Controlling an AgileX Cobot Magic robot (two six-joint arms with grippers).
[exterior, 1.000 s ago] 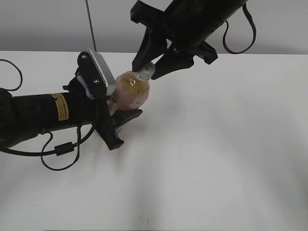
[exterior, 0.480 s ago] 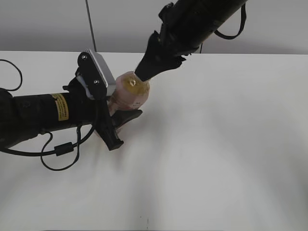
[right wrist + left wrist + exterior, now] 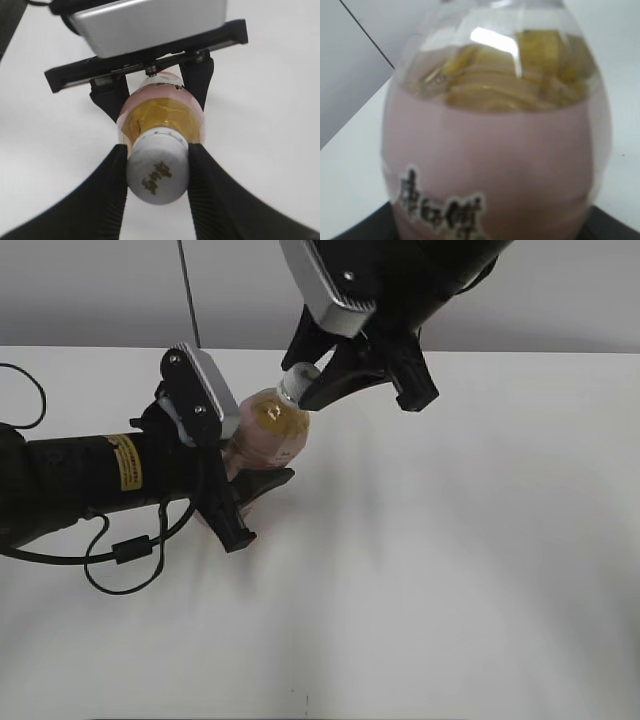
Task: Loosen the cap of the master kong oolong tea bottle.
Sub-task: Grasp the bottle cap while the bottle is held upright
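The master kong oolong tea bottle (image 3: 270,430) is clear with amber tea and a pink label. It leans toward the right arm. My left gripper (image 3: 243,472) is shut on its labelled body, which fills the left wrist view (image 3: 490,165); the left jaws barely show there. The white cap (image 3: 157,172) has a dark printed mark on top. My right gripper (image 3: 156,175) is shut on the cap, one finger pressed on each side. In the exterior view the cap (image 3: 297,378) shows between the right fingers (image 3: 308,383).
The white table (image 3: 450,560) runs out to the right and front. A thin black cable (image 3: 120,555) hangs in a loop from the left arm. A dark thin rod (image 3: 188,290) stands behind the left arm against the grey wall.
The right gripper has turned about the cap: its wrist camera block has swung round to face the exterior view. The bottle and the left arm have stayed in place.
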